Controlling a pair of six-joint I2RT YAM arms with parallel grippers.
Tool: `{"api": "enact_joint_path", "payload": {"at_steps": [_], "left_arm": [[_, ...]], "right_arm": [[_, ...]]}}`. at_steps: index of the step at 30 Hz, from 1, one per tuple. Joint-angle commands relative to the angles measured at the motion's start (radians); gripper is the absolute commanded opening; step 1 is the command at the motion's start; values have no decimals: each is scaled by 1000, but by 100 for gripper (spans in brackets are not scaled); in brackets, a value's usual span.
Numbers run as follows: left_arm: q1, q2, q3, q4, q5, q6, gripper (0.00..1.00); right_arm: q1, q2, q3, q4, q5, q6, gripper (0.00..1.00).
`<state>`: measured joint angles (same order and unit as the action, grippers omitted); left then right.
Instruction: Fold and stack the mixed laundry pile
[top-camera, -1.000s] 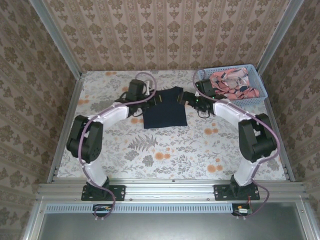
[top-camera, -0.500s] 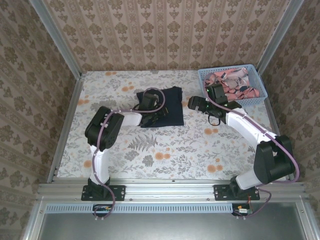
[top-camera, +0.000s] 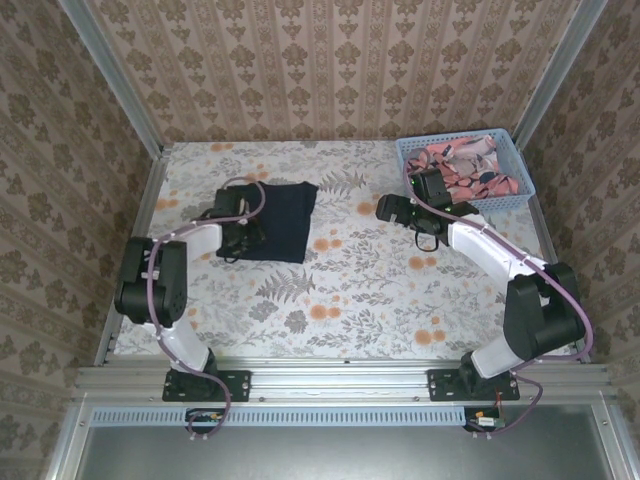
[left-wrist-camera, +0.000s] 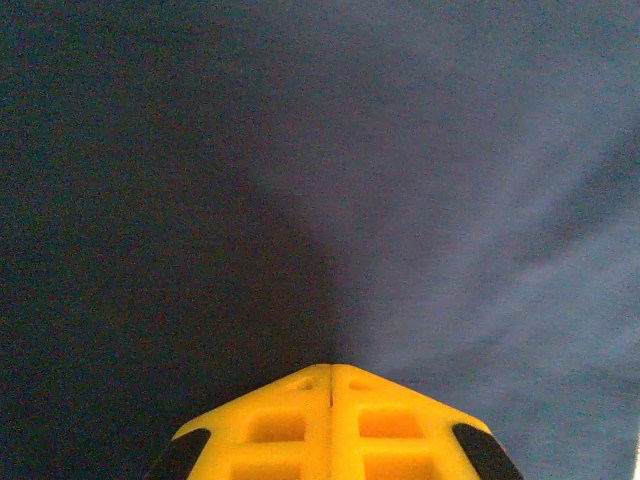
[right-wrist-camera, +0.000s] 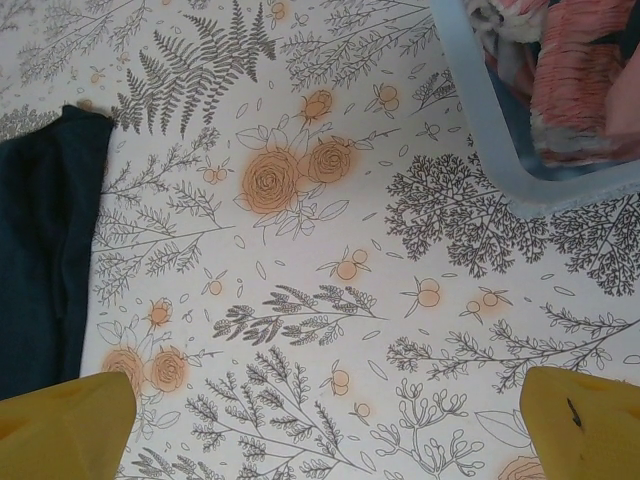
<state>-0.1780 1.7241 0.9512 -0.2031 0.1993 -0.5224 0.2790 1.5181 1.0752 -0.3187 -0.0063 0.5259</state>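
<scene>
Table (top-camera: 330, 290): the near floral surface, lower half of the overhead frame, carries no garment.
Left gripper (left-wrist-camera: 330, 372): fingers pressed together near the middle of the shirt. In the wrist view creases fan out from the tips, so the navy cloth reads as pinched between them.
Dark T-shirt (top-camera: 280, 220): centre-left of the overhead frame, flat on the table as a compact rectangle. It appears folded (the number of folds cannot be told).
Right gripper (top-camera: 383, 209): jaws spread wide and holding nothing, over bare table right of centre, between the shirt and the basket.
Basket (right-wrist-camera: 487, 110): light blue, upper right of the frame, just beyond the right gripper.
Pink garment (top-camera: 465, 165): bunched inside the basket, unfolded.
Progress: roughly half, by judgement. The shirt looks folded and placed as the base of a stack. The pink piece has yet to be lifted out, folded and laid on top.
</scene>
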Motion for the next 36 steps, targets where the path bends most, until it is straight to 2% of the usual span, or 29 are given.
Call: {"api": "enact_joint_path", "payload": {"at_steps": [1, 4, 7, 10, 12, 14, 15, 20, 23, 27, 30, 31, 32, 33, 34, 36], "left_arm": [[128, -24, 41, -201, -119, 131, 0], [169, -55, 72, -233, -202, 124, 1], [143, -118, 73, -159, -146, 93, 25], [64, -128, 120, -146, -118, 79, 45], [5, -102, 169, -163, -138, 92, 52], [-45, -52, 215, -171, -162, 89, 66], [-58, -26, 233, -175, -174, 83, 69], [-84, 128, 309, -173, -264, 32, 71], [-93, 217, 375, -217, -367, 37, 71], [-78, 300, 417, -244, -431, 10, 73], [-31, 321, 404, -240, -460, -29, 74], [0, 317, 387, -225, -438, -37, 65], [31, 306, 366, -194, -401, -49, 66], [55, 294, 352, -177, -386, -53, 63], [79, 285, 350, -179, -384, -58, 69], [121, 278, 360, -189, -376, -30, 69]], "right_arm": [[-4, -7, 15, 3, 4, 5, 100], [-4, -34, 6, 7, 6, 7, 100], [-4, -61, -10, 19, 18, 6, 100], [-4, -76, -9, 15, 25, 2, 100], [-3, -80, -12, 16, 27, 3, 100], [-4, -83, -16, 21, 26, 6, 100], [-4, -84, -17, 21, 24, 7, 100], [-4, -99, -27, 26, 22, 8, 100], [-4, -110, -33, 26, 27, 7, 100], [-4, -118, -43, 37, 32, 8, 100], [-4, -113, -41, 40, 34, 6, 100], [-5, -109, -37, 37, 39, 0, 100], [-7, -106, -34, 34, 47, -6, 100], [-11, -100, -30, 30, 57, -14, 100], [-19, -92, -24, 25, 66, -21, 100], [-43, -76, -8, 18, 76, -42, 100]]}}
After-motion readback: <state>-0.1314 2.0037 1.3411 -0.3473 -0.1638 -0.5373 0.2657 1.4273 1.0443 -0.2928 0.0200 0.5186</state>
